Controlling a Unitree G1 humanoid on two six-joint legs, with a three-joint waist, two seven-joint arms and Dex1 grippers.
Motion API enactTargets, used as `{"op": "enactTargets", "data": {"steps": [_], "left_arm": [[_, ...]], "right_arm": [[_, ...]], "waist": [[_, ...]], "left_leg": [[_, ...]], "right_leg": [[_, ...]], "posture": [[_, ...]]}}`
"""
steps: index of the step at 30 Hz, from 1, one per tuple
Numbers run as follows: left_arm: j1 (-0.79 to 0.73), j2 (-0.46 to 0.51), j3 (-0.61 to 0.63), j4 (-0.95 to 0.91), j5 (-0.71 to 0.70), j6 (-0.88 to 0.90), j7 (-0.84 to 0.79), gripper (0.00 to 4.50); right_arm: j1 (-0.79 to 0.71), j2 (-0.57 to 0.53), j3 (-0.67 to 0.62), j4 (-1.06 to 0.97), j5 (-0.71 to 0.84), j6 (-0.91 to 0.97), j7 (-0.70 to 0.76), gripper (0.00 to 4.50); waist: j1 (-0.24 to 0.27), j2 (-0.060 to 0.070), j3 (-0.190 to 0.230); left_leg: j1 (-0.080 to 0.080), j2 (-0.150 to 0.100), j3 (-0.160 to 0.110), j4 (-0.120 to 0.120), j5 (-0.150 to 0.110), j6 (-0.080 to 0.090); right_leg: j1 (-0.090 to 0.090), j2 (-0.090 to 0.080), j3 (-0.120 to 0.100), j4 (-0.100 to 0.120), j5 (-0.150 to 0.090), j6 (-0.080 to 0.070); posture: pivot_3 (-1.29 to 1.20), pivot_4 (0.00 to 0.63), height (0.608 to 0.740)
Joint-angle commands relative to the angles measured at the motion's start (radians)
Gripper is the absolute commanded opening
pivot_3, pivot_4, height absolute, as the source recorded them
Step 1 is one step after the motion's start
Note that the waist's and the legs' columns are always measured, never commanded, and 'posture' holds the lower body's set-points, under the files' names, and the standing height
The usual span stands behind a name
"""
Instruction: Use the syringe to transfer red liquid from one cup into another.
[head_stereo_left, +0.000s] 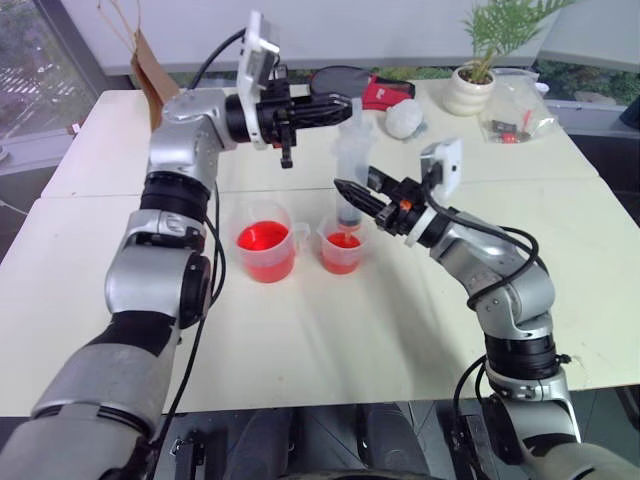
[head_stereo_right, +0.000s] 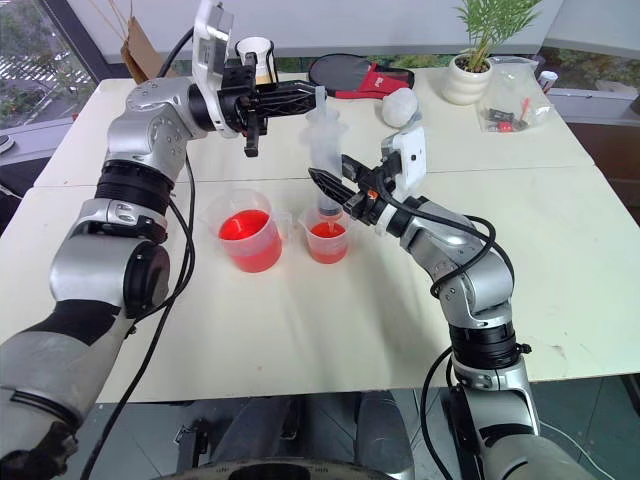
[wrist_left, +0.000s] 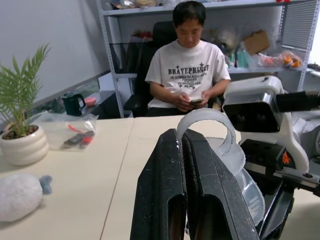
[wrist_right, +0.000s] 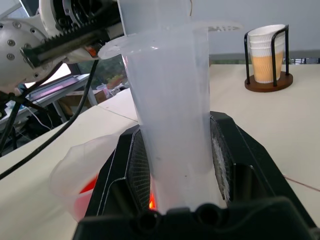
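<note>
From the head camera, the right gripper (head_stereo_left: 352, 192) reaches in from the right, fingers clamped on the lower barrel of the syringe (head_stereo_left: 350, 160), which stands upright. Directly beneath that grip sits the smaller cup (head_stereo_left: 341, 251), holding red liquid (head_stereo_left: 342, 242), with the syringe's tip dipping toward it. To the left of the right gripper, beside the small cup, stands the larger cup (head_stereo_left: 266, 245), also with red liquid in it. Above the right gripper, the left gripper (head_stereo_left: 340, 108) comes in level from the left, fingers pinched together at the syringe's top, on the plunger end.

The other eye gives the same picture: syringe (head_stereo_right: 324, 150) vertical, right gripper (head_stereo_right: 326, 185) low on the barrel, left gripper (head_stereo_right: 312, 95) up top. Behind the left arm stands a white paper cup (head_stereo_right: 256, 56); beyond the grippers lie a potted plant (head_stereo_right: 468, 75) and a plastic bag (head_stereo_right: 510, 105) on the table (head_stereo_right: 560, 270).

Left wrist view now: the two black fingers (wrist_left: 165, 190) are pressed tight together, and the round plunger flange (wrist_left: 212, 132) of the syringe pokes out just behind them. Past the gripper a person (wrist_left: 187, 65) sits at the far edge of the table, and the plant pot (wrist_left: 22, 145) stands off to the side.

Right wrist view: the pads (wrist_right: 137, 165) squeeze the translucent barrel (wrist_right: 172, 115) from both sides, with a red glow at its bottom. Just beyond the gripper, low down, the rim of a clear cup (wrist_right: 77, 172) shows red inside. Paper cups in a black holder (wrist_right: 265, 57) stand well away.
</note>
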Motion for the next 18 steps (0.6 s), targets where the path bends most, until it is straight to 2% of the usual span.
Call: {"op": "enactTargets", "data": {"steps": [1,8,11,15,18], "left_arm": [[0.047,-0.019,-0.079,0.009,0.069,-0.01,-0.02,0.03],[0.048,-0.016,-0.058,0.026,0.068,-0.013,0.005,0.03],[-0.007,0.011,0.025,0.048,-0.011,0.096,0.022,0.92],[-0.027,0.088,0.096,0.037,-0.055,0.159,0.052,2.81],[0.015,0.162,0.112,-0.027,-0.064,0.196,0.05,2.81]], "right_arm": [[-0.097,0.003,-0.065,-0.064,0.029,-0.049,-0.015,1.34],[-0.112,-0.003,-0.077,-0.087,0.052,-0.017,-0.013,1.34],[-0.104,-0.015,-0.085,-0.109,0.071,0.009,-0.013,1.34],[-0.111,-0.016,-0.121,-0.13,0.115,0.047,-0.045,1.34],[-0.14,0.009,-0.191,-0.113,0.184,0.078,-0.105,1.34]], "waist": [[0.0,0.0,0.0],[0.001,0.0,0.0],[0.0,0.0,0.0],[-0.005,0.0,0.0],[-0.007,0.0,0.0]], "left_leg": [[0.0,0.0,0.0,0.0,0.0,0.0],[0.0,0.0,0.0,0.0,0.0,0.0],[0.0,0.0,0.0,0.001,0.0,0.0],[-0.001,0.0,0.0,0.001,0.0,0.0],[-0.002,0.0,-0.001,0.001,0.0,0.001]], "right_leg": [[0.0,0.0,0.0,0.0,0.0,0.0],[0.0,0.0,0.0,0.0,0.0,0.0],[0.0,0.0,0.0,0.0,0.0,0.0],[-0.001,0.0,0.0,0.001,0.0,0.0],[-0.002,0.001,0.0,0.001,0.0,0.0]], "posture": [[0.0,0.15,0.739],[0.0,0.15,0.739],[0.0,0.15,0.739],[0.0,0.15,0.739],[0.0,0.15,0.739]]}}
